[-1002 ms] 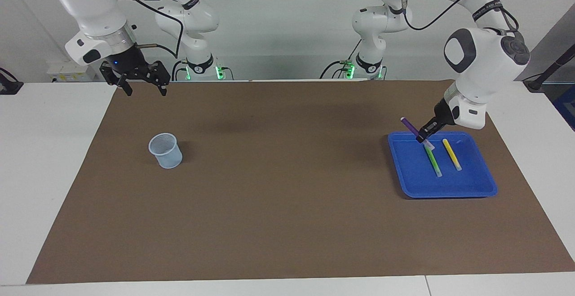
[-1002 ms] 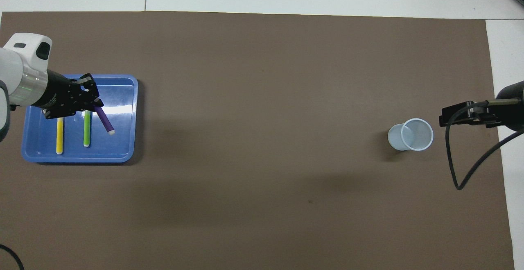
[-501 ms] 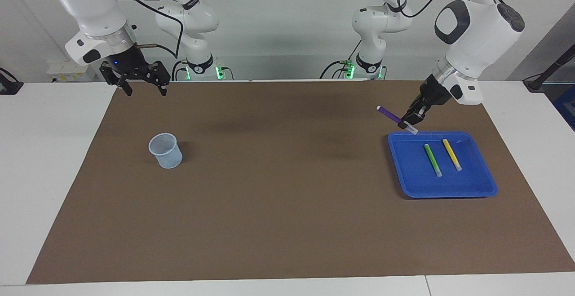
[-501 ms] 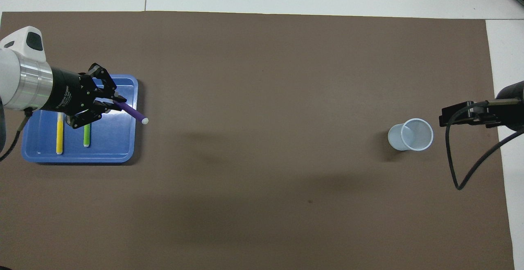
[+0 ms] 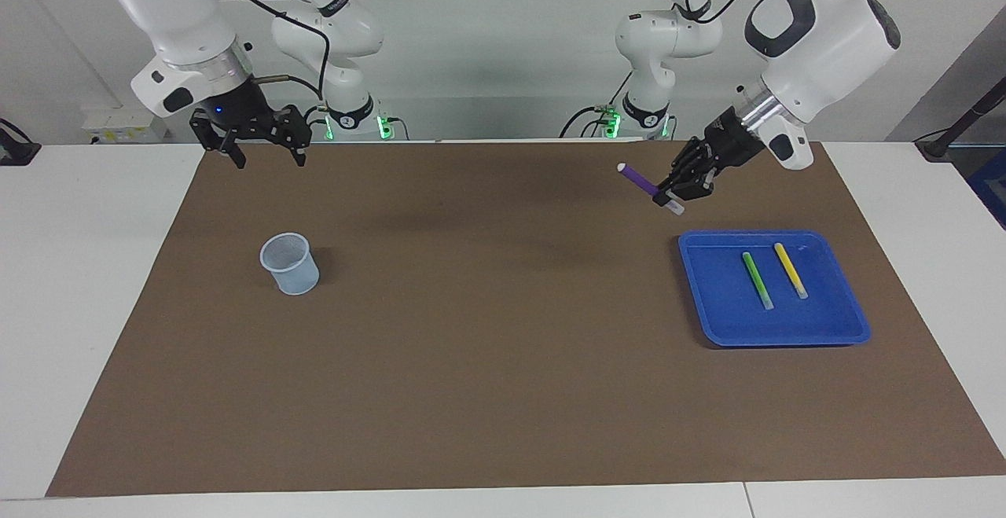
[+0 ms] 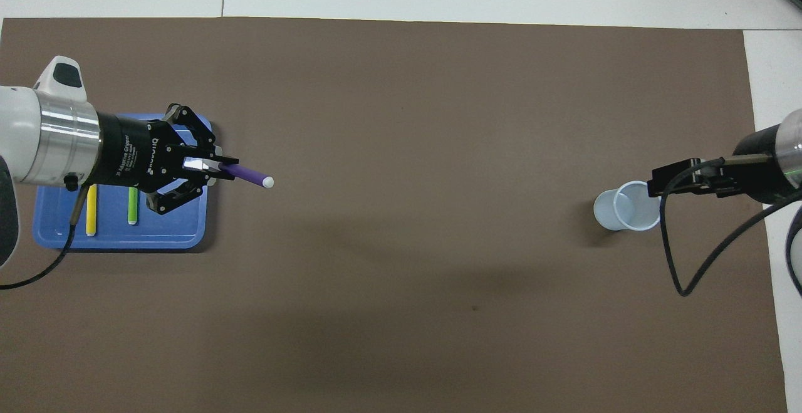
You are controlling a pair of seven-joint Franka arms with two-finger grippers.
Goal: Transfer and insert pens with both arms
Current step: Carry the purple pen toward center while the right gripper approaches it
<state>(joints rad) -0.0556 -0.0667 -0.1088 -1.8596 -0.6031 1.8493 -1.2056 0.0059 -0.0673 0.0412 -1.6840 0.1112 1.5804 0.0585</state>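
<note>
1. A robotics lab: two large white arms (image 5: 817, 23) are mounted at a white tabletop (image 5: 94, 282).
2. A plain brown mat (image 5: 503, 361) covers the work area.
3. The arms' green-lit bases (image 5: 354, 121) stand against a bare grey wall (image 5: 503, 31), cables trailing.

Three pens in all: one purple pen (image 5: 642, 182) at the upper right of the facing view, one green pen (image 5: 758, 280) and one yellow pen (image 5: 790, 270) at the right middle of that frame (each with a whitish end). One blue tray (image 5: 841, 331) at the right of the frame. One pale cup (image 5: 289, 264) at the left middle. One brown mat (image 5: 487, 329) across the centre. Two large white arms, each with one black gripper: the left gripper (image 5: 673, 192) at the upper right, the right gripper (image 5: 267, 156) at the upper left. The arms' green-lit bases at the top centre.
</note>
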